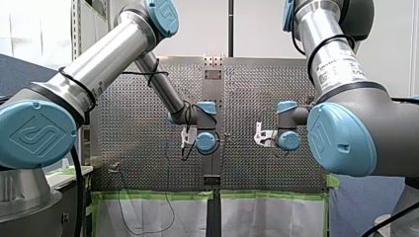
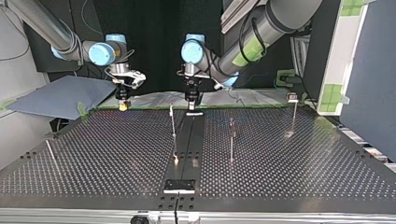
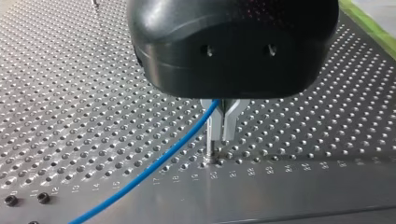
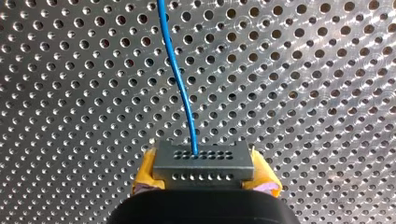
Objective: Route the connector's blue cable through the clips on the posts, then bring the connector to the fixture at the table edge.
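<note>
One clip looks threaded, and both grippers grip.
My right gripper clamps the connector in yellow pads; ahead of the connector, my left gripper pinches its blue cable. Next, likely steer the cable to another post.

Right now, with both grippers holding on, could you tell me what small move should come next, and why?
Probably move my left gripper, carrying the blue cable over toward the top of the next post. It pinches the cable at about post-top height, my right gripper clamps the connector, and one post in the top view shows cable already.
</note>
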`<act>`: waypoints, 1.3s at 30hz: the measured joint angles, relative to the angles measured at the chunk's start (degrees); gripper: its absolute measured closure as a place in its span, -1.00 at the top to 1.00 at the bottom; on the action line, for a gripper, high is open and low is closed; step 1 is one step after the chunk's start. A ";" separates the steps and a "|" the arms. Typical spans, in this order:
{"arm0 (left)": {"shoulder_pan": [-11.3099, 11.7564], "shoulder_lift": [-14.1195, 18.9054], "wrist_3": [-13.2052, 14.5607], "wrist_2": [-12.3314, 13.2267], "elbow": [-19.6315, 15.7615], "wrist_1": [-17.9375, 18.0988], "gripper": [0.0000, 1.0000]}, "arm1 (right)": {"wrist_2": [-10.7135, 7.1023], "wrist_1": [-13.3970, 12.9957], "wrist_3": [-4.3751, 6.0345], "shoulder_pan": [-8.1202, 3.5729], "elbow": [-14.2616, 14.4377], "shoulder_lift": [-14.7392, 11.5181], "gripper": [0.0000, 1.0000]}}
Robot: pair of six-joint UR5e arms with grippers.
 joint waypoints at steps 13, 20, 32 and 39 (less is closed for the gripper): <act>0.73 -0.08 -0.30 0.11 0.87 -1.43 -0.91 | 0.00 0.14 0.17 -0.30 -0.40 0.07 -1.00; 1.25 -0.08 -0.32 0.38 0.95 -1.33 -0.91 | 0.00 0.66 0.25 -0.40 -1.03 0.08 -1.00; 1.90 -0.11 -0.40 1.95 1.33 -1.36 -0.91 | 0.17 0.82 0.26 -0.71 -1.33 0.15 -1.00; 2.43 -0.11 -0.41 2.04 1.47 -1.38 -0.91 | 0.34 0.83 0.26 -1.11 -1.38 0.20 -1.00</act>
